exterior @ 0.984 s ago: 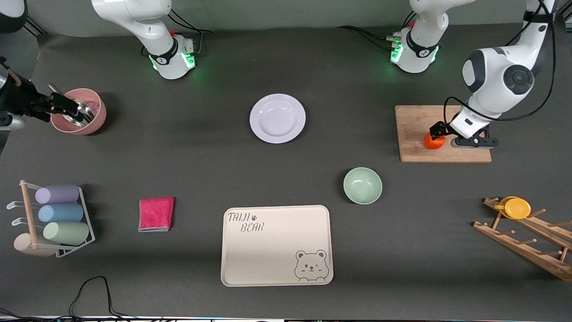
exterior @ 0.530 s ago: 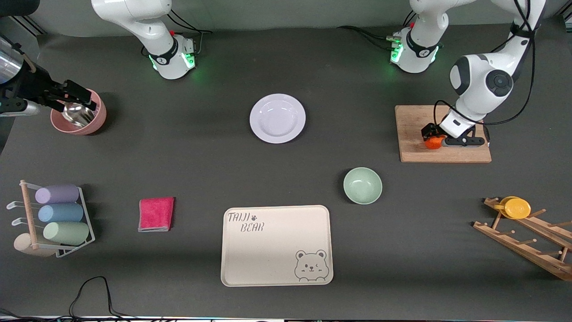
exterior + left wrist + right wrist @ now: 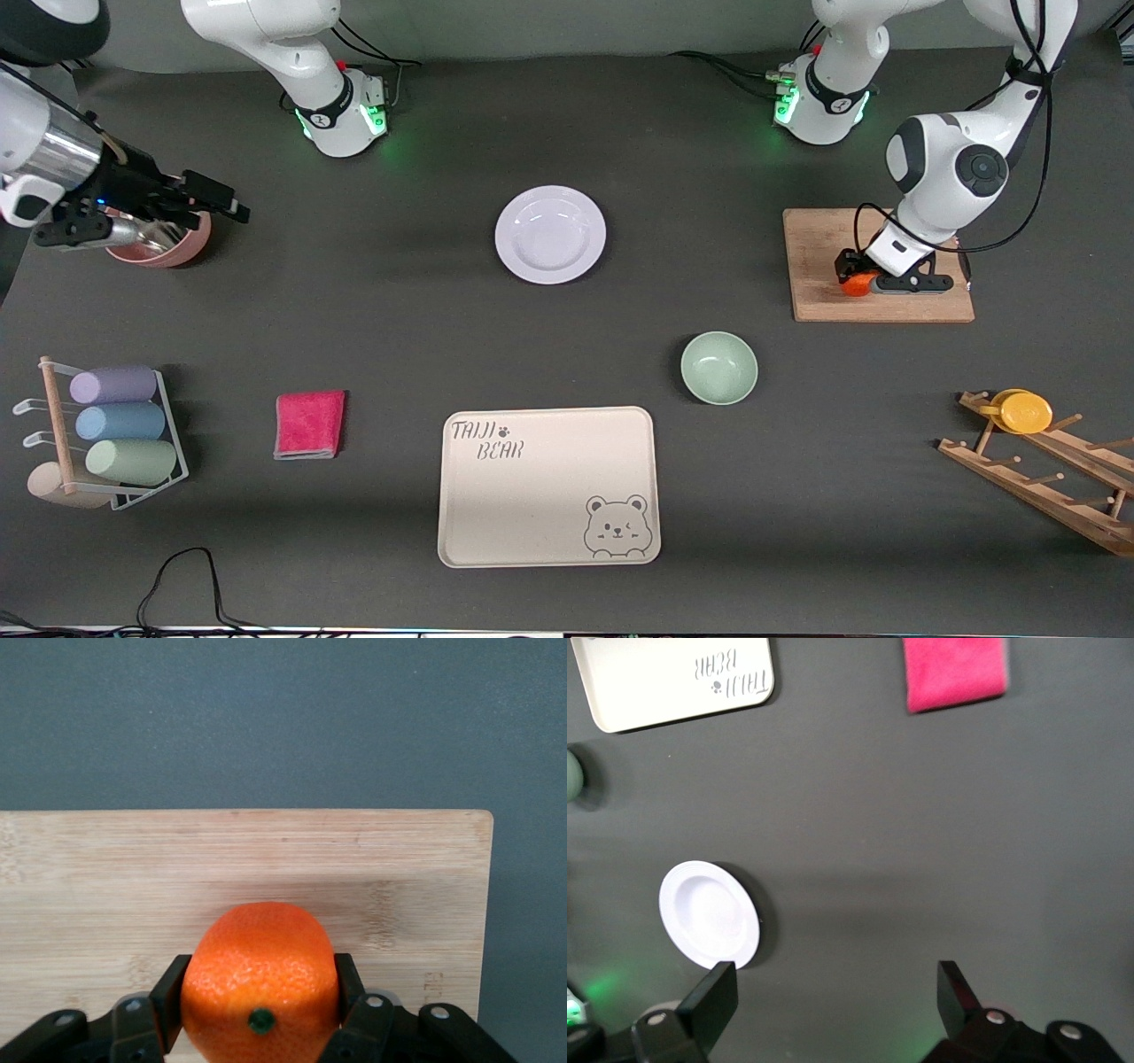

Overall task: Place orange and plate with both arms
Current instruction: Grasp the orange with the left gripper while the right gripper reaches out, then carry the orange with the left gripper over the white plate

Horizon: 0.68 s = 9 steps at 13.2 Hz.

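The orange [image 3: 854, 285] rests on a wooden cutting board [image 3: 819, 239] at the left arm's end of the table. My left gripper [image 3: 852, 274] is shut on it; in the left wrist view the orange [image 3: 261, 979] fills the gap between both fingers, over the board [image 3: 177, 868]. The white plate [image 3: 550, 234] lies on the mat midway between the two bases. My right gripper [image 3: 215, 198] is open and empty above the pink bowl's rim. The right wrist view shows the plate [image 3: 709, 912] past my open right gripper [image 3: 837, 992].
A pink bowl [image 3: 168, 250] with metal utensils sits under the right hand. A green bowl [image 3: 718, 367], a beige bear tray [image 3: 549, 486] and a pink cloth [image 3: 309, 424] lie nearer the camera. A cup rack [image 3: 115, 425] and a wooden rack with a yellow cup [image 3: 1023, 412] stand at the table's ends.
My right gripper has moved from the table's end over the pink bowl toward the plate. My left arm has shifted slightly over the board, and the orange has stayed in place.
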Available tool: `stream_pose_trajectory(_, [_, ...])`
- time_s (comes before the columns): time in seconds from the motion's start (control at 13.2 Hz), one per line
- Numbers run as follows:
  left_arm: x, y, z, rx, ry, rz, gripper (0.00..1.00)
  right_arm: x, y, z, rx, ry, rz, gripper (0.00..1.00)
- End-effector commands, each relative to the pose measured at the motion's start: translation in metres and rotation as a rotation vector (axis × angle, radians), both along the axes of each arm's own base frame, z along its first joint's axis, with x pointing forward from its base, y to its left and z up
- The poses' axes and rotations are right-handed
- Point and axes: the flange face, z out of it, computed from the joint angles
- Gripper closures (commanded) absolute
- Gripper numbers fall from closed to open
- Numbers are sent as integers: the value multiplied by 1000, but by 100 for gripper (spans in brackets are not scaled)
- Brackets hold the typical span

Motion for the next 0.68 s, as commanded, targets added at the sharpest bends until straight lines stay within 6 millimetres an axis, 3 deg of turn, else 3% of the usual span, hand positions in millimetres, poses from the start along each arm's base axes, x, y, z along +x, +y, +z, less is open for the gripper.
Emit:
stream_pose_trajectory(0.0, [-1,-7,13,11,-5,-27,100,-8,25,-31,59,-7,-21,0])
stream_pose_trajectory(0.15, [4,-30,42,22,12,-60,100,-12,38,-54,157,-5,-69,0])
stream_pose_trajectory(0.3, [12,-71,76,15,39,-62,100,-19,43,-81,227,-17,-78,0])
stream_pose_trajectory(0.61, [23,-191,148,-76,89,6,100,-41,44,-139,409,-48,-82,0])
